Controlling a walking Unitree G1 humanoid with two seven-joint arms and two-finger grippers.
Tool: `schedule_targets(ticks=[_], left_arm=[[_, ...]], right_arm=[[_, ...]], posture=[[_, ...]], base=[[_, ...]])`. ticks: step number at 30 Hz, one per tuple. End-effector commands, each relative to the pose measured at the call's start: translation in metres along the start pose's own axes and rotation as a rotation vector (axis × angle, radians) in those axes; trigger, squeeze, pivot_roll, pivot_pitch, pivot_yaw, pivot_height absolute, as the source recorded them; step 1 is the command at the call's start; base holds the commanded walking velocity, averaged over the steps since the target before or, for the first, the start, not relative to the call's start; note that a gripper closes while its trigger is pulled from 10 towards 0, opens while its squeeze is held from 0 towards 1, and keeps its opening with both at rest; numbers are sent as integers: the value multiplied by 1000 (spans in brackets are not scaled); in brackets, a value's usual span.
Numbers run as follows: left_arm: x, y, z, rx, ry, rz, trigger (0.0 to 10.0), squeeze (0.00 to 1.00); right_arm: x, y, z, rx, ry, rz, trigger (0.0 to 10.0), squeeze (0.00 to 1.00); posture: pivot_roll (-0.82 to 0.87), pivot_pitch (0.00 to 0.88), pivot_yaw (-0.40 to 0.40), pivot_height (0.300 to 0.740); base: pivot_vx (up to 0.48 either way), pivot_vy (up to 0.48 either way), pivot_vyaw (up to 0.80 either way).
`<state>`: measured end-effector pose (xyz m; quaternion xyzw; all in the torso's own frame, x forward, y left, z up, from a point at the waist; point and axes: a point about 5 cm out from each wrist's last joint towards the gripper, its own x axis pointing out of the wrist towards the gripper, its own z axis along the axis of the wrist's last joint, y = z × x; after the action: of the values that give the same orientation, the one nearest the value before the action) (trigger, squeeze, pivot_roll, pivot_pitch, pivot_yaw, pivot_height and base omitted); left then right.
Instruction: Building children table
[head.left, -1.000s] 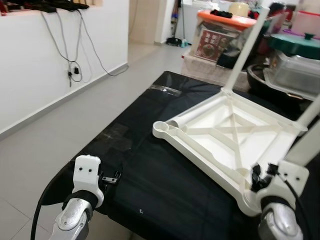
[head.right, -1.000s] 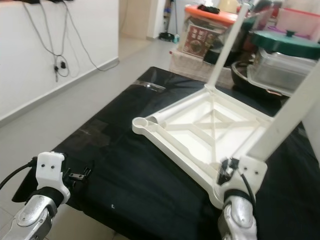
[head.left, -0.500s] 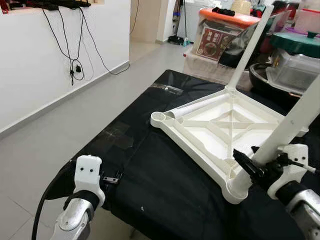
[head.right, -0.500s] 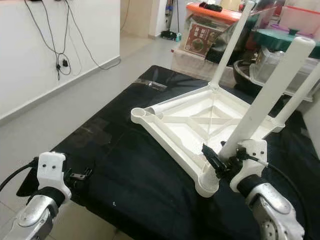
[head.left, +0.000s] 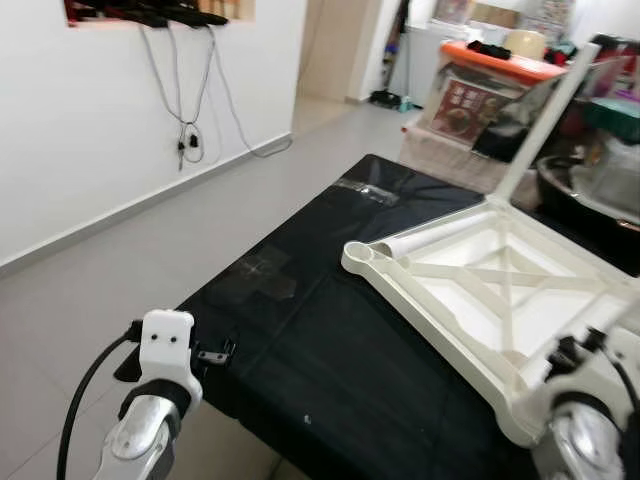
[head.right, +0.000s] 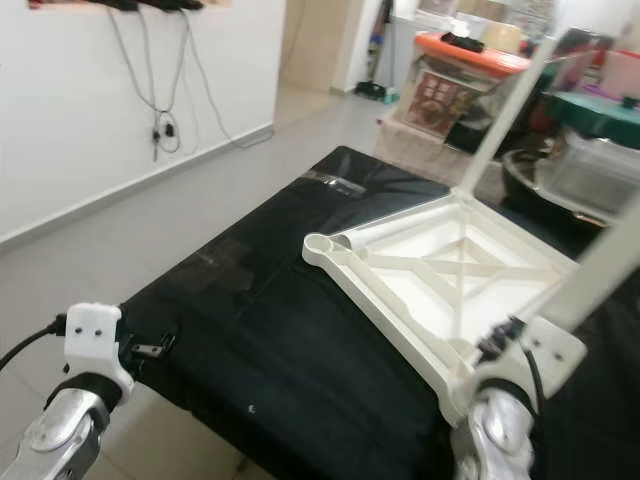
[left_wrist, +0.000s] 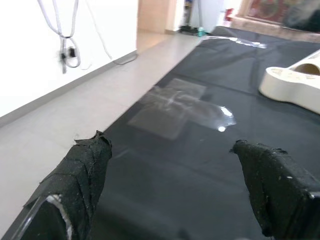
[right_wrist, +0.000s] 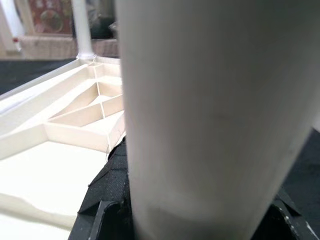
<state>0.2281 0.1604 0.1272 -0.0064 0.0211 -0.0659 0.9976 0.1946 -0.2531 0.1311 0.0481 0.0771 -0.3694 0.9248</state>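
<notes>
A white children's table top (head.left: 470, 300) lies upside down on a black-covered table (head.left: 330, 340). One white leg (head.left: 540, 120) stands upright in its far corner. The corner socket (head.left: 358, 253) nearest the wall is empty, and a loose white leg (head.left: 425, 238) lies along the rim beside it. My right gripper (head.right: 497, 345) is at the top's near corner, shut on another white leg (head.right: 600, 275) that slants up to the right; this leg (right_wrist: 210, 115) sits between the black fingers (right_wrist: 107, 190). My left gripper (left_wrist: 175, 190) hovers open over the cloth's near left edge, holding nothing.
Grey tiled floor (head.left: 120, 250) runs along the table's left, with cables (head.left: 185, 140) hanging on the white wall. Storage boxes with an orange lid (head.left: 490, 85) and dark containers (head.right: 590, 170) crowd the space behind and to the right of the table.
The whole view has swung, so the camera moved. My right arm has drawn back toward me with the leg still held; half a second ago its fingers showed beside the leg.
</notes>
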Motion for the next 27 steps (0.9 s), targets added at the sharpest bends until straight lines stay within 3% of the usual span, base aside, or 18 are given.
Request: schedule_targets(ticks=[1,2,4,5,9,10,12,13,14,16,18,22,23,24,25,27], left_arm=[[1,-2,-1,1,4,-19,10000,0],[1,-2,-2,0,7,-23,10000,0],[1,-3,-2,-1,8,-24,10000,0],[1,-3,-2,0,8,-26,10000,0],[1,-3,-2,0,6,-24,10000,0],[1,-2,-2,-3,5,-19,10000,0],[1,-4,-1,-7,1,-16,10000,0],[1,-4,-1,-7,1,-16,10000,0],[1,-4,-1,-8,0,-16,10000,0],[2,-5,-1,-9,-1,-17,10000,0],[3,-7,0,-11,-4,-19,10000,0],[5,-7,1,-10,-7,-20,10000,0],[4,-8,1,-10,-8,-20,10000,0],[4,-8,1,-10,-8,-20,10000,0],[4,-9,1,-10,-9,-20,10000,0],[4,-9,1,-11,-9,-17,10000,0]], right_arm=[[-12,0,-10,-66,68,-15,10000,0],[-14,9,-3,-46,27,59,10000,27],[-14,15,2,-29,-1,94,10000,27],[-12,20,9,-23,-43,122,10000,1000],[-6,27,19,15,-78,159,10000,1000],[-2,40,24,53,-64,350,10000,0],[-4,47,33,59,-68,740,10000,0],[-4,47,33,59,-68,740,10000,0],[-4,44,34,36,-75,865,10000,0],[-1,35,31,10,-61,967,10000,0],[4,27,24,58,-14,1122,10000,0],[12,24,17,62,16,1173,10000,0],[17,28,13,53,35,1165,8745,0],[17,28,13,53,35,1165,8745,0],[20,30,10,49,48,1166,6549,0],[28,41,6,109,59,1105,4392,0]], posture=[[173,0,-123,740],[171,0,-116,740],[171,0,-116,740],[178,0,-119,740],[179,0,-121,740],[177,0,-129,740],[180,0,-134,740],[180,0,-134,740],[184,0,-134,740],[184,0,-132,740],[184,0,-126,740],[191,0,-126,740],[195,0,-133,740],[195,0,-133,740],[195,0,-133,740],[208,0,-147,740]], base=[[0,0,0],[0,0,0],[0,0,0],[0,0,0],[0,0,0],[0,0,0],[0,0,0],[0,0,0],[0,0,0],[0,0,0],[0,0,0],[0,0,0],[0,0,0],[0,0,0],[0,0,0],[0,0,0]])
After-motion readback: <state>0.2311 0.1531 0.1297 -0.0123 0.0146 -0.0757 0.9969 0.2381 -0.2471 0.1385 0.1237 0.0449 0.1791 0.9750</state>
